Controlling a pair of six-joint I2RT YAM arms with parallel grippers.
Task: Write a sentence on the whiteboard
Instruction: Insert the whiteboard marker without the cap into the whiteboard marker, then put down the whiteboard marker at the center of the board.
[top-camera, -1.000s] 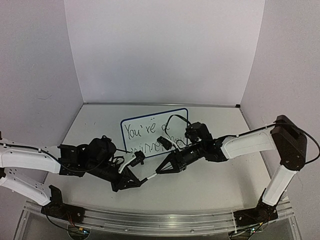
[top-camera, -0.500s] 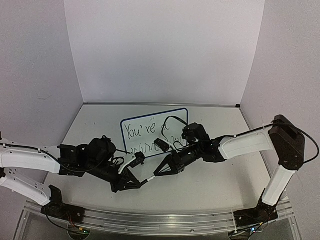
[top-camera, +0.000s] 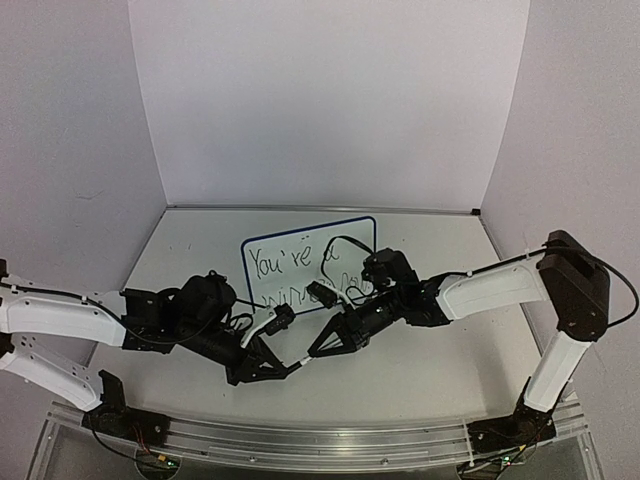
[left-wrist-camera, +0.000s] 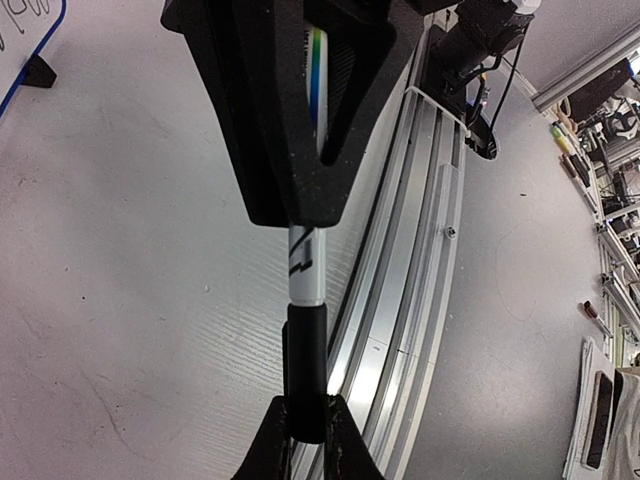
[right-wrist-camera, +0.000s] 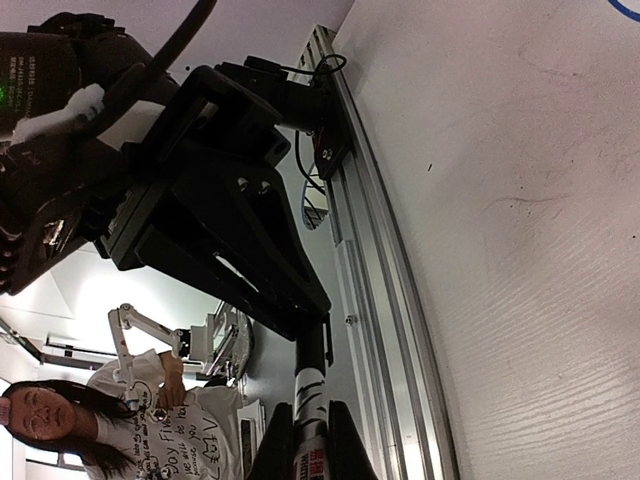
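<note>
Since the earlier frame the right claw (top-camera: 314, 351) has been shifted slightly toward the left claw (top-camera: 283, 366), so the gap between them is shortened. Both are clamped on the marker (left-wrist-camera: 305, 265), end to end over the tabletop (top-camera: 420, 370). Recapping is likely. The sentence (top-camera: 285, 262) is already laid down on the whiteboard (top-camera: 300, 235), just behind them and unmoved.

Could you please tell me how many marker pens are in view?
1. The marker pen is held between the left gripper and the right gripper, both shut on it, just in front of the whiteboard. The arms may hide another.
</note>
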